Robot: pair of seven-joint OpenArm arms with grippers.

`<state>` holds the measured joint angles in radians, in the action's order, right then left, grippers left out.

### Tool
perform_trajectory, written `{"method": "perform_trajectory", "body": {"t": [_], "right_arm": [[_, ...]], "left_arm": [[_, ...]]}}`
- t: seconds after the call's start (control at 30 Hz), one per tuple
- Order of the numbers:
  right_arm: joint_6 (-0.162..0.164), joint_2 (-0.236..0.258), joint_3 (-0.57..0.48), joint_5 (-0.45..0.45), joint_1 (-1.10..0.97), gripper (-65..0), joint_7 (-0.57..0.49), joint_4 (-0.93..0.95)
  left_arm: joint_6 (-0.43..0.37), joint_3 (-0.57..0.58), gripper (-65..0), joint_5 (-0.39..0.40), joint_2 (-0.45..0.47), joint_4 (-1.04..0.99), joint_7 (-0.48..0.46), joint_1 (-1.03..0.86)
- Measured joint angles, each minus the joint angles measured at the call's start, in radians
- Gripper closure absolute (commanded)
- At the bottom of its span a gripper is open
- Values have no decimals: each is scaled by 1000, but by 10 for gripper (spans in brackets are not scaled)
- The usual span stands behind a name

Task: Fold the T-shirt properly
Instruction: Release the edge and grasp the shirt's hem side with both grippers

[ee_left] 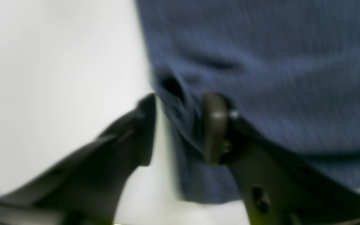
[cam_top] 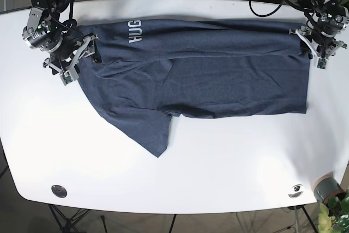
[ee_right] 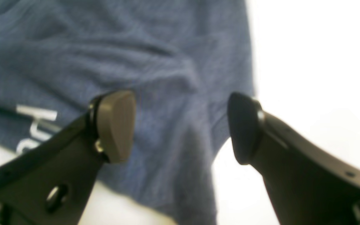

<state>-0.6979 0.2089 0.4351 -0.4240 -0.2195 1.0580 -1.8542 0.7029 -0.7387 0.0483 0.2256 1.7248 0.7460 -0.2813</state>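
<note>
Dark blue T-shirt (cam_top: 202, 75) lies across the upper half of the white counter (cam_top: 180, 178), long axis running side to side. Top edge already folded over into a band, white lettering (cam_top: 135, 31) showing near the base view's left end. One sleeve (cam_top: 143, 129) sticks out toward the front as a pointed flap. Fabric mostly flat, light wrinkles in the middle, heathered weave.

Left gripper (ee_left: 180, 128) sits at the shirt's end on the base view's right, at the folded corner. Wrist view, blurry: one finger (ee_left: 214, 128) hovers over the cloth, the other (ee_left: 145, 131) is over bare counter, with the shirt's edge bunched in the gap between them. Jaws stand apart, not pinched on the fabric.

Right gripper (ee_right: 181, 126) sits at the opposite end, by the lettering. Its jaws are spread wide; tan pad (ee_right: 116, 125) over the cloth, dark pad (ee_right: 245, 128) right at the shirt's edge where the counter starts. A ridge of fabric lies between the two pads, not clamped.

Small round disc (cam_top: 59, 191) on the counter's front corner, well apart from the shirt.
</note>
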Motion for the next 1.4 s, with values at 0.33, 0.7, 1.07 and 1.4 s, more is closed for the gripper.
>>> {"method": "perform_trajectory", "body": {"t": [0.33, 0.7, 1.07, 1.4], "right_arm": [[1, -23, 3, 2, -14, -444, 0, -4], [1, -25, 63, 3, -3, -444, 0, -4], [0, -6, 34, 30, 229, -444, 0, 145], [-2, -6, -74, 248, 511, -444, -108, 423]], "left_arm": [[5, -50, -389, 23, -5, 74, 24, 109], [-2, -76, -389, 8, 0, -19, 28, 165], [2, 1, -386, 14, -5, -24, 23, 217], [-2, 0, -385, 4, -1, -24, 24, 231]]}}
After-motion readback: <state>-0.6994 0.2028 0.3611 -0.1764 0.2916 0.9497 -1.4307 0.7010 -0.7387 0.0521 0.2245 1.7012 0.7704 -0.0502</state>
